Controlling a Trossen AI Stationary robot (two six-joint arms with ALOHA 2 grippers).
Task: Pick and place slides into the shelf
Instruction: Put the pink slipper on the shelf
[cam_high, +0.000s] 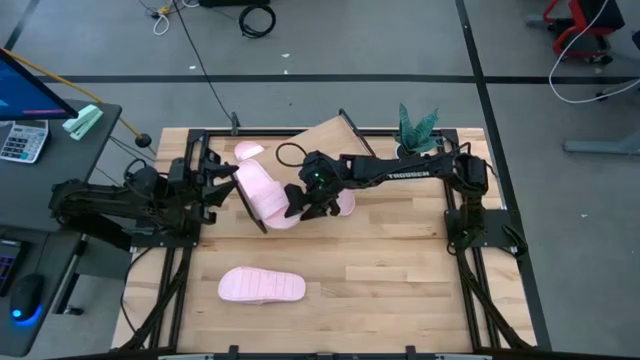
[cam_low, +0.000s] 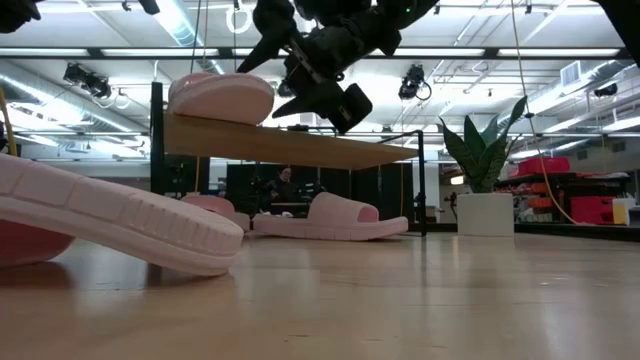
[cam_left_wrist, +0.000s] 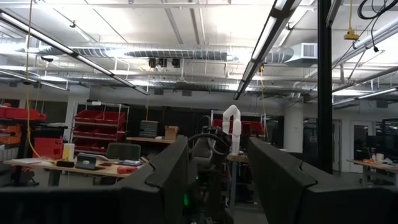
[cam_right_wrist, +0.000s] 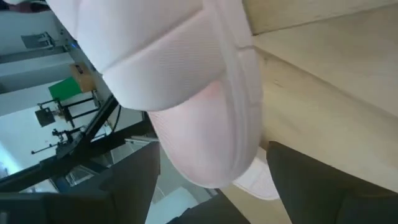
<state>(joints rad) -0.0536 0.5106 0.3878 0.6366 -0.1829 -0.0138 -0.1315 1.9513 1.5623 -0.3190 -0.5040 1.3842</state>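
Observation:
One pale pink slide (cam_high: 262, 192) lies on the slanted wooden shelf (cam_high: 325, 140), at the raised end of the board (cam_low: 300, 145). It is also in the low view (cam_low: 220, 97). My right gripper (cam_high: 305, 203) is open at the slide's lower end, its fingers standing on either side of the rounded end (cam_right_wrist: 205, 155). Two more slides (cam_low: 330, 215) (cam_low: 212, 205) rest on the table under the shelf. A further slide (cam_high: 262, 286) lies sole-up near the table's near edge. My left gripper (cam_high: 222, 180) waits open left of the shelf, holding nothing. My right gripper has the slide's rounded end (cam_right_wrist: 205, 155) between its spread fingers (cam_right_wrist: 134, 180), coming at it from the shelf's lower side. I cannot tell whether the fingers touch it. The slide lies flat on the shelf board.
A potted plant (cam_high: 418, 128) stands at the table's far right corner. A desk with a calculator (cam_high: 22, 140) sits beyond the left edge. Bare wood lies to the right of the near slide (cam_high: 400, 270).

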